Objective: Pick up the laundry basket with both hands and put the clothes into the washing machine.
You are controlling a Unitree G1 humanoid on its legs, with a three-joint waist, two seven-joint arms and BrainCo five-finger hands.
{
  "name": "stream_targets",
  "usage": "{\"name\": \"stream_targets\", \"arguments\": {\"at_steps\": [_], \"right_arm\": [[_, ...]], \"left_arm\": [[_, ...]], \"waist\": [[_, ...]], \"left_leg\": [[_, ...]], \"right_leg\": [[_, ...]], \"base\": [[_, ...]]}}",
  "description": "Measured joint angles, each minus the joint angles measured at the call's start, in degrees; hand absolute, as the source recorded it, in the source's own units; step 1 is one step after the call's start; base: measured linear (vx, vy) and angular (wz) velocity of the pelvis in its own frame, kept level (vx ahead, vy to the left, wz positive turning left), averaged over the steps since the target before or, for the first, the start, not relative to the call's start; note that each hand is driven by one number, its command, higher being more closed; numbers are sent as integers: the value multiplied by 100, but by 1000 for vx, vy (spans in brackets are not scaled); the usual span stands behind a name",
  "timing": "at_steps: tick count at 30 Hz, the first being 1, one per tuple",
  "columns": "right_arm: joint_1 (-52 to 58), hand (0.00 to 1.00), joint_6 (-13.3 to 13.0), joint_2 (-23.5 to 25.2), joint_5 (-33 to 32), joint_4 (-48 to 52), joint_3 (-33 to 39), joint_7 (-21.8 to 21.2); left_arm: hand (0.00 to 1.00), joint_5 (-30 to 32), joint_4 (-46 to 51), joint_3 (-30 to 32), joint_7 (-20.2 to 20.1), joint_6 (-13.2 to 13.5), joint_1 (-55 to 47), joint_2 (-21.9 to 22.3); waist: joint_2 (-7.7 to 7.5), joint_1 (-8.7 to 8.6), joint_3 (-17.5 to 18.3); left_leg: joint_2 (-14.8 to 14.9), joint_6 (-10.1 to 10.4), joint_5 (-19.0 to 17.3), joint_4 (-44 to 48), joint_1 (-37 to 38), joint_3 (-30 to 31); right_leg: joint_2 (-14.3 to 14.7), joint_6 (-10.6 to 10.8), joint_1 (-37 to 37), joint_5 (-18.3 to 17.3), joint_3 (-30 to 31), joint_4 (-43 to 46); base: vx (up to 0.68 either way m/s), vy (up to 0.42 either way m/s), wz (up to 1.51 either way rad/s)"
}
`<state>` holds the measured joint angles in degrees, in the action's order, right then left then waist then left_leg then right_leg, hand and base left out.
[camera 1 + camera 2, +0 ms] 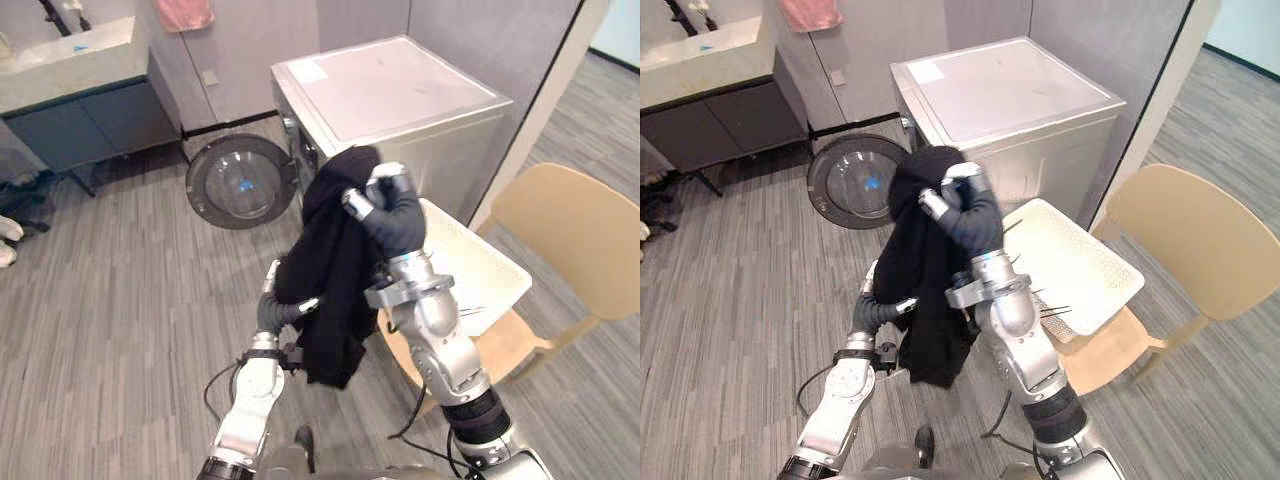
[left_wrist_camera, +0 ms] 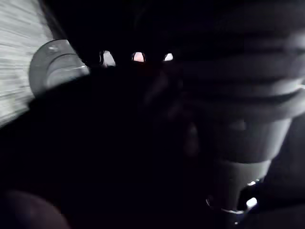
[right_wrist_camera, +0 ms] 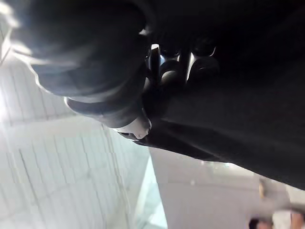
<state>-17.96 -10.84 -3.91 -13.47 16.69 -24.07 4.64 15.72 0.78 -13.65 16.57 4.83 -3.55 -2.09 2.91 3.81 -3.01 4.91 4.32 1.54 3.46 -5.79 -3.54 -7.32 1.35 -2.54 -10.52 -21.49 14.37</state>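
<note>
The soft black garment (image 1: 335,250) is clasped at its top by the curled fingers of the right hand (image 1: 392,212), which is raised before the boxy silver washing machine (image 1: 400,90). Its limp folds are draped over the left hand (image 1: 271,312), whose grip cannot be told. The round glass door (image 1: 240,180) is swung open on the left. The white perforated laundry basket (image 1: 485,270) is set on the beige chair (image 1: 580,230) at the right.

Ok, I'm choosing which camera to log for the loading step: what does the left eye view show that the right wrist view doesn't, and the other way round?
Left eye view adds: the washer with its door open, the basket on the chair, and the left hand at the lower part of the garment. Right wrist view adds: a close look at the fingers of the right hand, curled into the garment. Both share: the black garment held up by the right hand.
</note>
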Motion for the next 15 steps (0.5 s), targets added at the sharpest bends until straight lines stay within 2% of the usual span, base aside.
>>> {"name": "stream_targets", "arguments": {"at_steps": [2, 5, 6, 9, 15], "right_arm": [[-58, 100, 1, 123, -43, -112, -160, -82], [-285, 100, 35, 578, -253, -545, -684, -163], [-365, 100, 44, 695, -328, -670, -950, -224], [-493, 100, 78, 852, -780, -916, -1442, -265], [-506, 100, 154, 862, -1257, -1139, -1625, -323]], "left_arm": [[0, 337, -90, -127, 86, -38, 317, 1], [0, 704, -320, -273, 151, -159, 643, -105], [100, 766, -411, -321, 205, -199, 728, -172], [100, 934, -643, -484, 248, -218, 1049, -286], [100, 972, -1004, -613, 251, -341, 1257, -354]], "waist": [[19, 20, 22], [-149, 13, 43], [-187, 11, 71], [-227, 10, 113], [-221, -40, 129]], "left_leg": [[-35, -3, 276, -532, 216, 36], [-212, -54, 351, -575, 395, 12], [-267, -58, 350, -610, 479, 8], [-313, -167, 430, -888, 603, 28], [-321, -170, 450, -926, 613, 54]], "right_leg": [[1, 67, 35, 228, -20, -208], [-77, 211, 343, 441, 123, -602], [-89, 247, 420, 481, 156, -655], [-99, 284, 424, 531, 189, -668], [-74, 265, 427, 570, 267, -724]], "base": [[-2, 159, 17], [-57, 158, 0], [-43, 91, -4], [-89, 84, 3], [-78, 28, -1]]}}
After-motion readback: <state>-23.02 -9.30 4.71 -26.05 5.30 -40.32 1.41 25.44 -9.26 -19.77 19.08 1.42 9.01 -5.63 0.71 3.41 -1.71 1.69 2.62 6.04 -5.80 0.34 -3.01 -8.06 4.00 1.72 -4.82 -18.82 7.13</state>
